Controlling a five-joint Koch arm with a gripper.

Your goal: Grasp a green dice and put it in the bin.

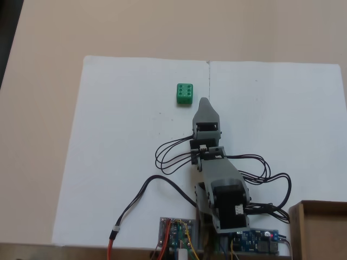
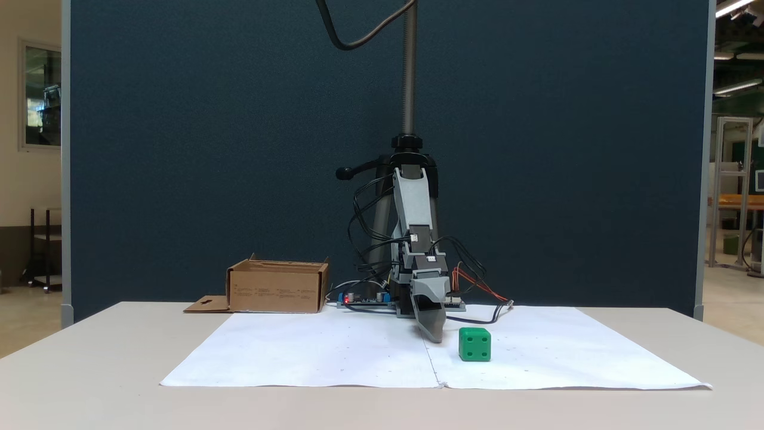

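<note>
Dice [image 1: 184, 94], green and untouched on white paper [image 1: 119, 162] upper centre, sits just beside the lowered gripper [image 1: 204, 103], jaws' state unreadable, bin [image 2: 277, 286] well apart.

green dice [image 2: 475, 344] on the paper [image 2: 334, 352], right of the fingers [image 2: 434, 328]; bin [image 2: 277, 286] far left.

White paper sheets [image 2: 334, 352] lie flat on the beige worktop [image 2: 89, 382]. A dark blue partition [image 2: 209, 149] stands behind it. A tripod pole [image 2: 409, 71] rises at centre, with a cable [image 2: 358, 42] hanging beside it.
</note>
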